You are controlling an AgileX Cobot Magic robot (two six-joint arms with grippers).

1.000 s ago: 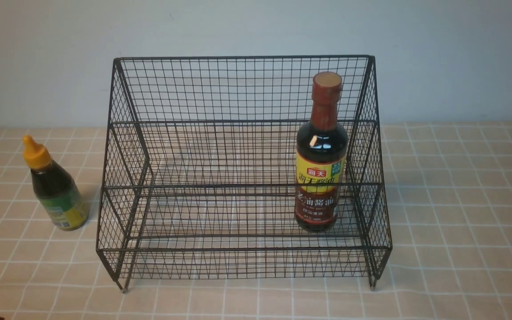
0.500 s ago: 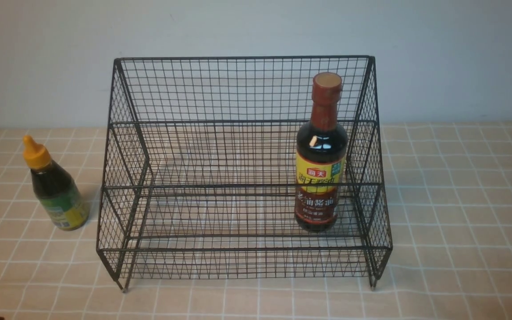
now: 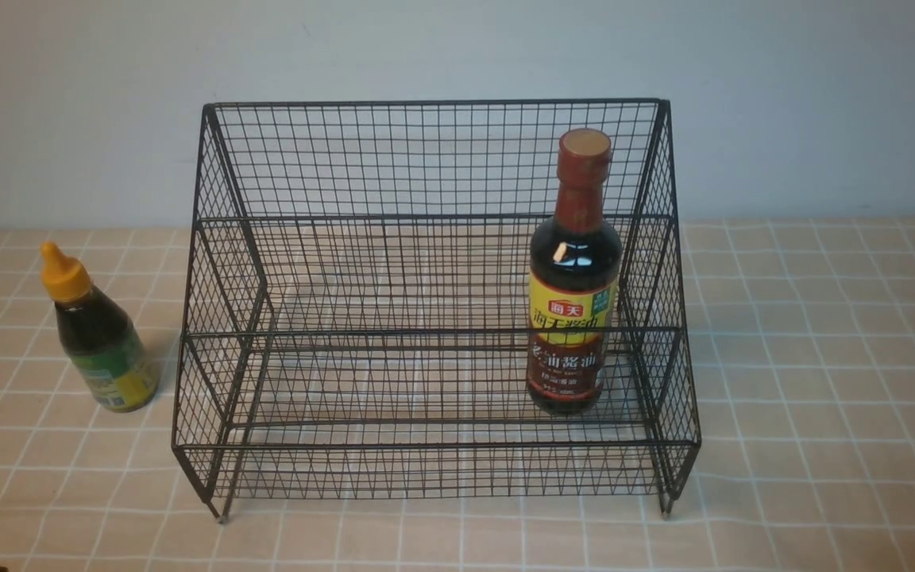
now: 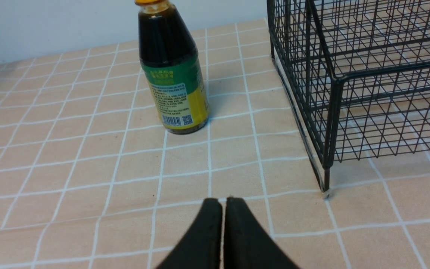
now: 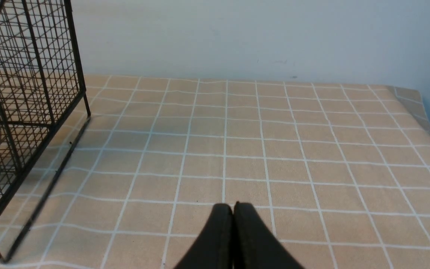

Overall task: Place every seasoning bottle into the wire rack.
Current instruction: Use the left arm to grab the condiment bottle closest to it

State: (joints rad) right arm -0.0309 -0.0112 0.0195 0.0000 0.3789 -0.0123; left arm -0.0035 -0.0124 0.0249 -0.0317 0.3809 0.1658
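Observation:
The black wire rack stands mid-table. The tall bottle, brown-red cap and yellow-and-red label, stands upright inside the rack's lower tier at its right end. The short bottle, orange-yellow nozzle cap and green-yellow label, stands on the cloth left of the rack. In the left wrist view the short bottle is ahead of my left gripper, which is shut and empty, with the rack's corner beside it. My right gripper is shut and empty over bare cloth; the rack's side shows there. Neither gripper shows in the front view.
A beige checked tablecloth covers the table. A pale wall rises just behind the rack. The cloth's far right edge drops off in the right wrist view.

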